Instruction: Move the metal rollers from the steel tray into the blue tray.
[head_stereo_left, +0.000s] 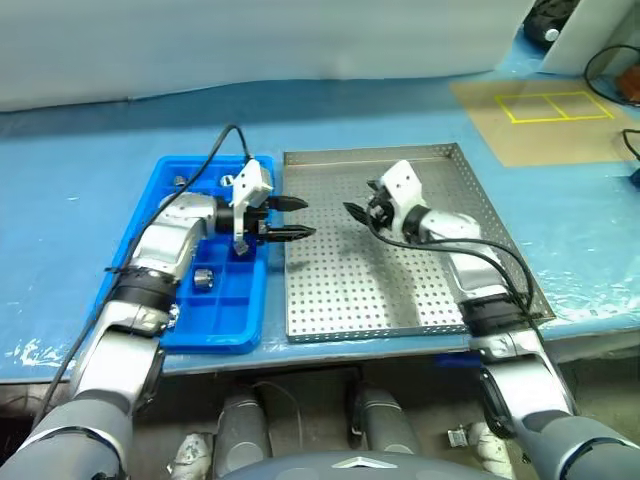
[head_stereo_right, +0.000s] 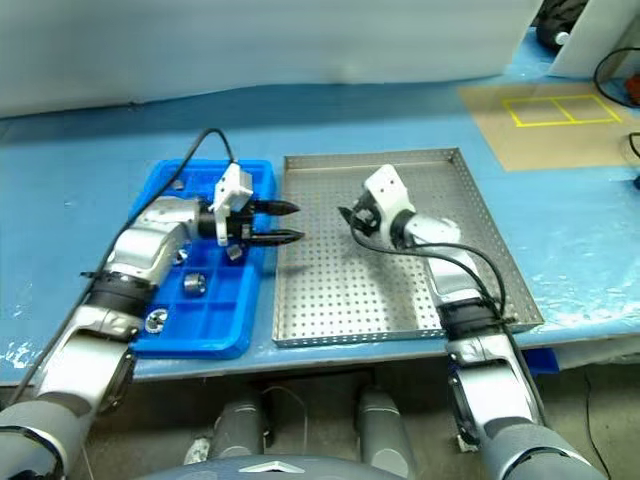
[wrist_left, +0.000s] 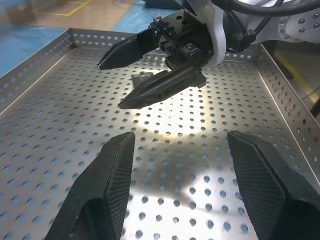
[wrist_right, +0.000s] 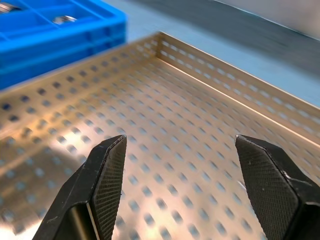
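Both arms are cased in silver-grey metallic shells, with black bands at the wrist joints; a black cable loops along each forearm. Each wrist carries a white block; the left gripper (head_stereo_left: 290, 219) and right gripper (head_stereo_left: 357, 214) have tapered black fingers (wrist_left: 107, 195) with finely cross-hatched pads.

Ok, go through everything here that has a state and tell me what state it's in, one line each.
left gripper: open, holding nothing, over the steel tray's left edge.
right gripper: open, holding nothing, above the steel tray.
steel tray: one roller on its visible floor.
blue tray: holds rollers in several compartments.
metal rollers: several lying in the blue tray, one still in the steel tray.
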